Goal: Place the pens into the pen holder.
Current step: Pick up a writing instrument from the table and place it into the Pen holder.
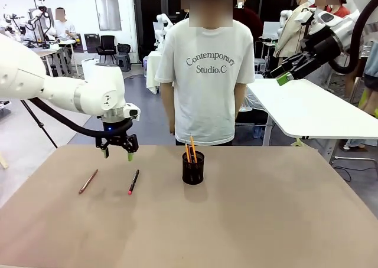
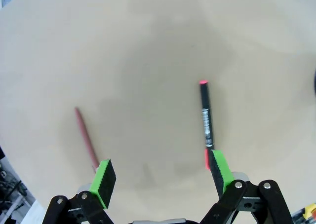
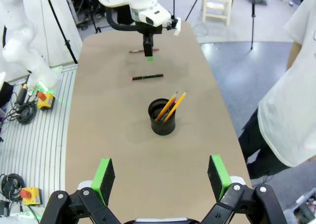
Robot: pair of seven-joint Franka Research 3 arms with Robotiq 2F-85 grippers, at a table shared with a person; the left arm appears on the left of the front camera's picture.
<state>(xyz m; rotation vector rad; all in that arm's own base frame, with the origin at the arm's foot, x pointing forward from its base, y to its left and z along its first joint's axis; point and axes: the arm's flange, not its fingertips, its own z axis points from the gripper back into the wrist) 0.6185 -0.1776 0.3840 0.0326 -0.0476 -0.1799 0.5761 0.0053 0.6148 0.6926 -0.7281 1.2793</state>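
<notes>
Green pads (image 2: 104,177) on the left gripper (image 2: 162,167) stand spread wide and grip nothing. It hangs just above the table (image 1: 266,221), near the far left edge. Seen along its fingers, the black pen (image 2: 205,119) runs up from the inner side of one finger, red tip pointing away. The pink pen (image 2: 85,137) slants up from beside the other finger. Bare tabletop lies between the two pens, and neither one touches a finger.

From the front both pens lie flat and well apart, a little nearer than the gripper — the pink pen to the left, the black pen to the right, red tip toward the near edge. The holder (image 1: 192,167) stands upright to the right of the black pen, near the middle of the table and close to the far edge. Two orange pens (image 1: 190,150) lean in it, their ends poking above the rim.

A broad stretch of tabletop runs from the holder to the right and down to the near edge. A person (image 1: 207,73) in a white T-shirt stands right behind the holder at the far side.

The tabletop is matt tan with rounded corners. The holder is a short black cylinder, and the pens are slim and straight.

The right gripper (image 3: 160,177) is raised high off to the right, jaws wide and empty — its camera looks down the table at the holder.
</notes>
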